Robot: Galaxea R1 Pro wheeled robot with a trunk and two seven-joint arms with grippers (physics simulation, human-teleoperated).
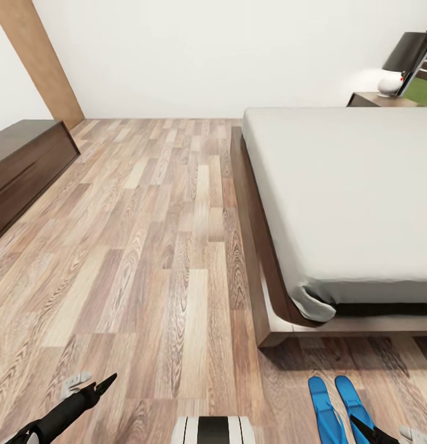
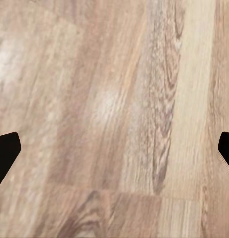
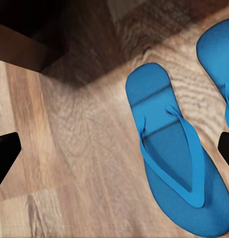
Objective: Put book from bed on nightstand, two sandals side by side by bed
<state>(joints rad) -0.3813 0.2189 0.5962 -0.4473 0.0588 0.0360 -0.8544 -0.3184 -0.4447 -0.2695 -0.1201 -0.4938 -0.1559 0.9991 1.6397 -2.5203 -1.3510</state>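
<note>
The two blue sandals (image 1: 336,410) lie flat on the wood floor (image 1: 145,246), side by side and nearly touching, just off the foot corner of the bed (image 1: 342,203); the right wrist view shows one whole sandal (image 3: 176,163) and the edge of its mate (image 3: 218,54) close to the dark bed frame. The right gripper (image 3: 114,153) hangs above them with its fingers spread wide and nothing between them, the nearer sandal lying partly under its span. The left gripper (image 2: 114,148) is likewise wide apart and empty, over bare planks. No book can be seen on the grey mattress, and a nightstand (image 1: 379,98) with a lamp (image 1: 407,61) stands at the far head of the bed. The sandal half looks done, so the main risk is the right arm: lowering or swinging it from here could nudge a sandal and break up the pair. Rolling the base forward might also push them under the frame.
</note>
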